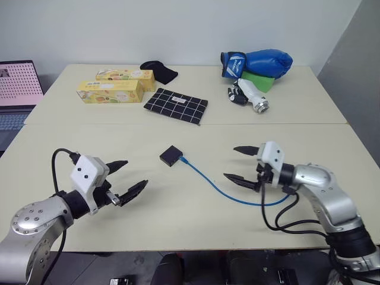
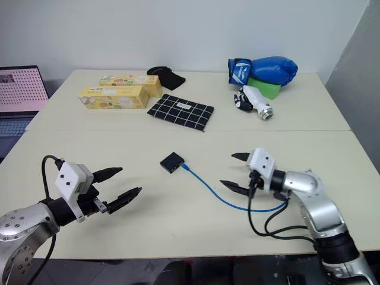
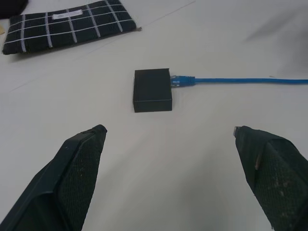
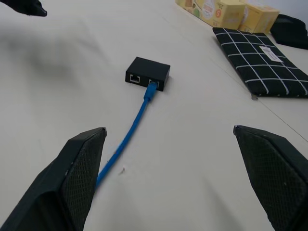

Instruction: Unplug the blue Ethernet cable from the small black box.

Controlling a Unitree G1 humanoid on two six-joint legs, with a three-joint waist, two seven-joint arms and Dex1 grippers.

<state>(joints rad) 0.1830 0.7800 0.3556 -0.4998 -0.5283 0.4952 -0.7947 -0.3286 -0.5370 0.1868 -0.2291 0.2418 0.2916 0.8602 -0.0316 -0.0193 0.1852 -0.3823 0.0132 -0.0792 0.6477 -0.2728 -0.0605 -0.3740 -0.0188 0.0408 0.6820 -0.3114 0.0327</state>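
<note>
While still plugged into the small black box point(image 1: 170, 156) mid-tabletop point(image 1: 178, 214), the blue Ethernet cable point(image 1: 211, 181) runs away from the box toward the right tool point(image 1: 244, 164). Left tool point(image 1: 126, 176) sits well off the box's other side. Both tools' fingers apart, empty.

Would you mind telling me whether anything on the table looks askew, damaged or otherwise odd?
Nothing stands out. The thin bright-blue Ethernet cable is seated straight in one port of the small flat matte-black box, which lies flat on the cream table. Nothing looks spilled or broken.
</note>
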